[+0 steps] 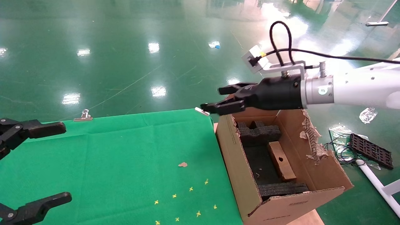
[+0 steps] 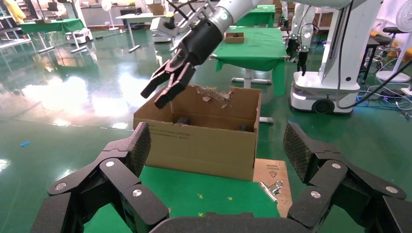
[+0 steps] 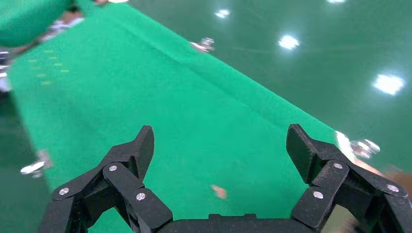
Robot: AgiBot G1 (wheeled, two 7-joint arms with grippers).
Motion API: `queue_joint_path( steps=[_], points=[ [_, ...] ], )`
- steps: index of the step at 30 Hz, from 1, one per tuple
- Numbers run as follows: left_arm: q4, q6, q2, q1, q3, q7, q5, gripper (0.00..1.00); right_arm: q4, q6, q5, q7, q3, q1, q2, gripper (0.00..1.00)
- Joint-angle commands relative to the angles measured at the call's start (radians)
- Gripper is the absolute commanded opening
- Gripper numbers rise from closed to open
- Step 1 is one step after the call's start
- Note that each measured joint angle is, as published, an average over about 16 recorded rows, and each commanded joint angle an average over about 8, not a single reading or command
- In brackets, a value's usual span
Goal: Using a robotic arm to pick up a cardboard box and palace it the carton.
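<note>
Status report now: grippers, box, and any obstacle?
Right gripper open, empty, above carton rim. Left gripper open, parked. Cardboard box inside carton. Nothing obstructing.

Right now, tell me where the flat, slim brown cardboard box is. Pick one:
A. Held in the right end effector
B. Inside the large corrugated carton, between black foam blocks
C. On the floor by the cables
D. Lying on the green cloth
B. The flat, slim brown cardboard box sits inside the large corrugated carton, between black foam blocks, while the right end effector is open and empty above the carton.

Slim brown cardboard box (image 1: pixel 282 161) on edge inside flap-open carton (image 1: pixel 247 175), among foam blocks (image 1: pixel 258 132)
</note>
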Motion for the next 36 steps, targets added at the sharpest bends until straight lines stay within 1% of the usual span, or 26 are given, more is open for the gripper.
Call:
queue_joint_path(
  steps=[1, 15, 28, 33, 36],
  points=[
    [0.0, 0.0, 0.0, 0.0, 0.0, 0.0, 0.0, 1.0, 0.028, -0.018, 0.014, -0.022, 0.047, -0.038, 0.001, 1.0],
    [0.0, 0.0, 0.0, 0.0, 0.001, 0.0, -0.001, 1.0, 0.227, -0.144, 0.115, -0.171, 0.372, -0.301, 0.009, 1.0],
    [0.0, -0.001, -0.001, 0.0, 0.002, 0.001, -0.001, 1.0, 0.396, -0.251, 0.201, -0.299, 0.649, -0.526, 0.015, 1.0],
    [0.0, -0.001, -0.001, 0.0, 0.002, 0.001, -0.001, 1.0, 0.447, -0.283, 0.228, -0.337, 0.734, -0.594, 0.017, 1.0],
    [0.0, -0.001, -0.001, 0.0, 0.002, 0.001, -0.001, 1.0, 0.464, -0.295, 0.237, -0.348, 0.763, -0.618, 0.018, 1.0]
  ],
)
